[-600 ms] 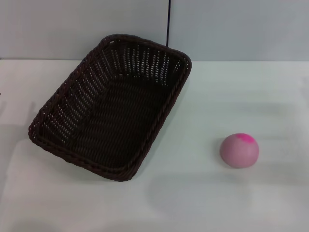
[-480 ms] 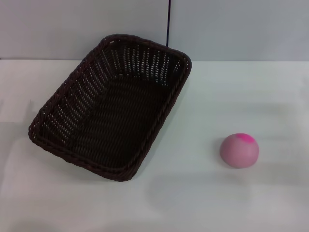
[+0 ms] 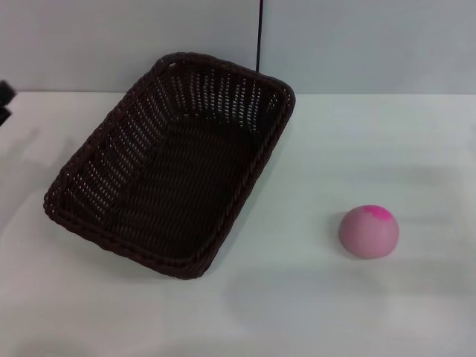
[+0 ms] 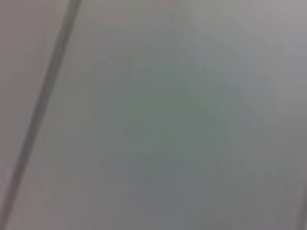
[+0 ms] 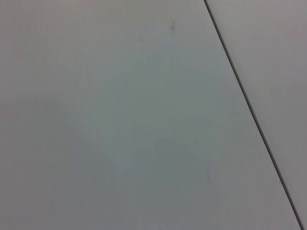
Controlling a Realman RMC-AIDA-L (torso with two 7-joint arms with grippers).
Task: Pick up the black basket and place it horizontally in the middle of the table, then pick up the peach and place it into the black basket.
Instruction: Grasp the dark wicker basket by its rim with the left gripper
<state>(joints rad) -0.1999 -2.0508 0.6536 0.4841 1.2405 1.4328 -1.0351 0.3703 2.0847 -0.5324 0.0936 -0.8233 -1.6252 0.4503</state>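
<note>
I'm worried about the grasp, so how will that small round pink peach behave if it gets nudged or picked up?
The small round pink peach is ball-shaped and sits free on the plain white table, so a nudge would probably roll it. Its smooth curved surface might slip from an off-centre pinch.

Soft, even room light, a little dim and cool.

The table (image 3: 387, 134) shows no glare. Faint, broad shadows lie near its front edge and toward its left edge. The peach (image 3: 369, 231) has a weak, diffuse shadow hugging its base, and the black basket (image 3: 175, 160) a thin dark one along its near side. The head view is fairly crisp. Both wrist views are smooth grey; the left one is blurred, its dark line smeared.
</note>
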